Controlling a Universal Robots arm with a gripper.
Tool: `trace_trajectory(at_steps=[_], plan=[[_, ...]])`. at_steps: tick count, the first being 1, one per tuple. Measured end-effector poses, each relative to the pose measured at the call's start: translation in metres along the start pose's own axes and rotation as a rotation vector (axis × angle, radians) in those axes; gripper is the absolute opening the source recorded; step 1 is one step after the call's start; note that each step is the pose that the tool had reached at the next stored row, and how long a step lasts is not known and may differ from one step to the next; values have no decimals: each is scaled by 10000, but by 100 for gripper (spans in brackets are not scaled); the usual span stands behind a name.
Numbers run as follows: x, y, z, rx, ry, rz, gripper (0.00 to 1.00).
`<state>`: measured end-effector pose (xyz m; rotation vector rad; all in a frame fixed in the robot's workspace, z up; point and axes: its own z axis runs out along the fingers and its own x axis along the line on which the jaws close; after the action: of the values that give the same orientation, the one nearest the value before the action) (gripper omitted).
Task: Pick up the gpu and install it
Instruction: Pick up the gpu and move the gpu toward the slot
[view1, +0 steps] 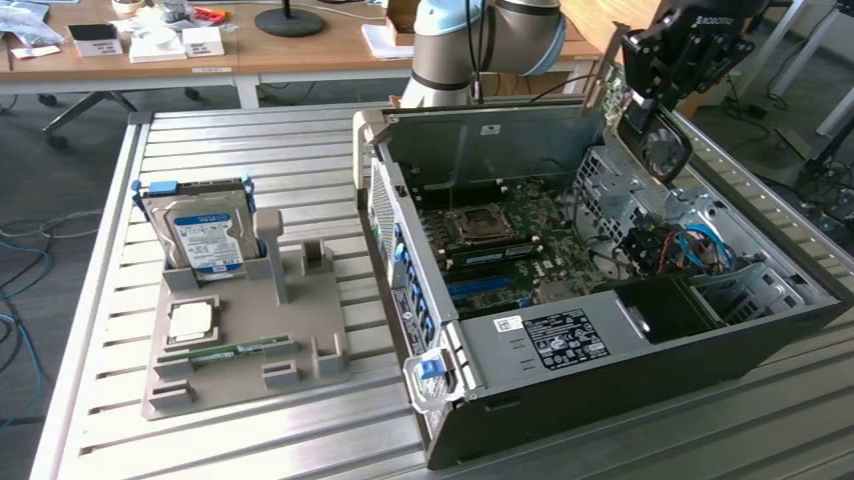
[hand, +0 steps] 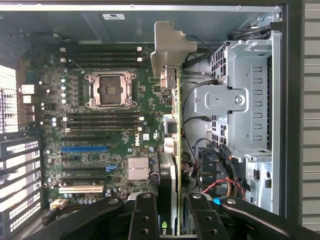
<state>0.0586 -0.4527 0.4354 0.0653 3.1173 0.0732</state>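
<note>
On the exterior view's left, the hard drive stands upright in a grey holder on the slatted surface. Moving right: the open computer case. Above its motherboard, the claw pinches the gpu, held edge-on.

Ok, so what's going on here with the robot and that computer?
The arm's gripper is shut on the gpu, holding it on edge over the open computer case, above the motherboard. It is not yet in a slot. The hard drive stands in the grey holder beside the case.
</note>
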Motion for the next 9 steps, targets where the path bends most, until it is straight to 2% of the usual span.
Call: trace_trajectory(at_steps=[9], plan=[[-10,0,1,-1,0,-2,27]])
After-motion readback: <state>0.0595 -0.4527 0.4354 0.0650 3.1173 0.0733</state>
